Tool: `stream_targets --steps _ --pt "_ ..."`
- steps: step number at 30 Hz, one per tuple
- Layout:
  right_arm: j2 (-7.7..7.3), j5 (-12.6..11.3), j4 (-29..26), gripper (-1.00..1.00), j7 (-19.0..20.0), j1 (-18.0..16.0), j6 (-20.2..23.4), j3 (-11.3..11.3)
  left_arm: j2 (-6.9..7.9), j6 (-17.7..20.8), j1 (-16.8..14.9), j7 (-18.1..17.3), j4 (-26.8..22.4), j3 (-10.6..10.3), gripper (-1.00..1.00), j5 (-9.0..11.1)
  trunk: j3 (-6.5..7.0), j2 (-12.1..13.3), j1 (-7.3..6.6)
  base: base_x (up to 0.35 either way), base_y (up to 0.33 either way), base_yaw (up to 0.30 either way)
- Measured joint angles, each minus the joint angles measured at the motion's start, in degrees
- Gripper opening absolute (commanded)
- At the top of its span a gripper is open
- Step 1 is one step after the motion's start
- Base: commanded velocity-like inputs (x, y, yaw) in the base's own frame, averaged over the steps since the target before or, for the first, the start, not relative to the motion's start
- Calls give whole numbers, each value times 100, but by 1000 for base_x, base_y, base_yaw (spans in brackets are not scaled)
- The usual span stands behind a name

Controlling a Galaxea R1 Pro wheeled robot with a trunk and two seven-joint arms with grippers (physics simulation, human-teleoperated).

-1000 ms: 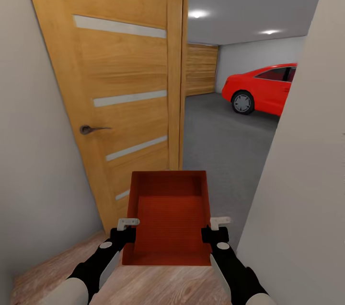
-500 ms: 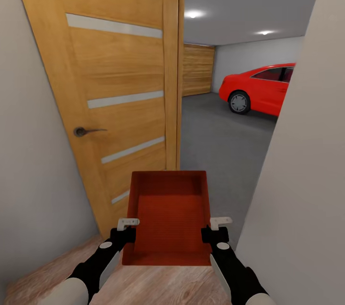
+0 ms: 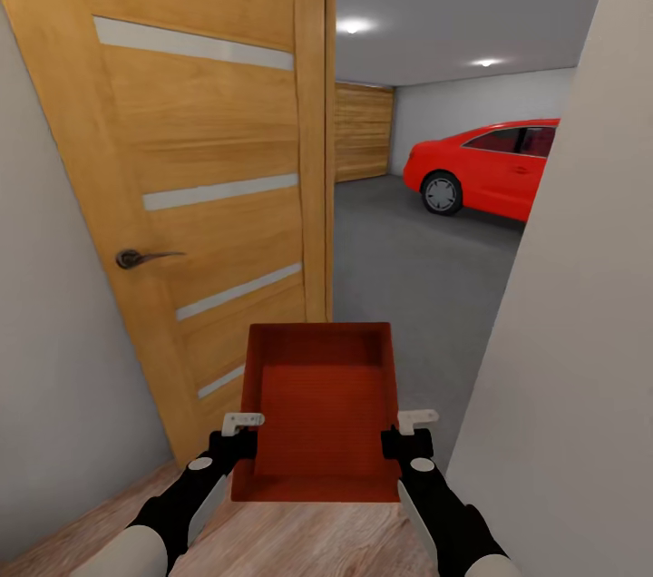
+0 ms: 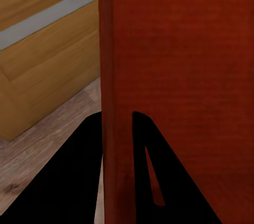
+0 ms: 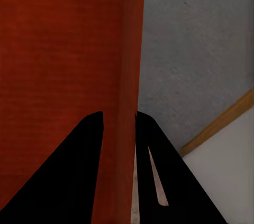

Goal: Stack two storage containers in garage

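One orange-red storage container [image 3: 322,414] hangs level in front of me, held between both arms at the doorway to the garage. My left gripper [image 3: 241,434] is shut on its left wall and my right gripper [image 3: 404,432] on its right wall. In the left wrist view the left gripper [image 4: 116,115] has its black fingers [image 4: 74,176] on either side of the red wall [image 4: 119,76]. The right gripper [image 5: 118,115] pinches the opposite wall [image 5: 129,65] the same way. Beyond the threshold lies the grey concrete floor [image 3: 399,259].
An open wooden door [image 3: 209,178] with a lever handle [image 3: 136,259] stands close on the left. A pale wall [image 3: 580,332] crowds the right. Under me are light wood planks [image 3: 299,541]. Inside the garage are a red car [image 3: 490,164] and a wooden panel door [image 3: 363,132].
The whole view has shifted: the door and car have slid left as the camera moved toward the doorway. The container and both grippers keep the same hold.
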Motion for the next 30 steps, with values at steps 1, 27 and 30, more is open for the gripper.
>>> stream_targets --steps 1,27,30 --pt "2 0 4 -100 1 0 -5 -4 2 1 0 0 0 -4 -100 2 2 0 0 3 1 -123" --pt "-1 -2 5 -100 3 0 7 0 2 6 0 -2 5 -1 -100 2 81 0 -1 14 27 -148" --pt "-2 -5 10 -100 2 0 6 1 1 9 0 -2 6 0 -100 -1 81 0 -1 132 249 -3"
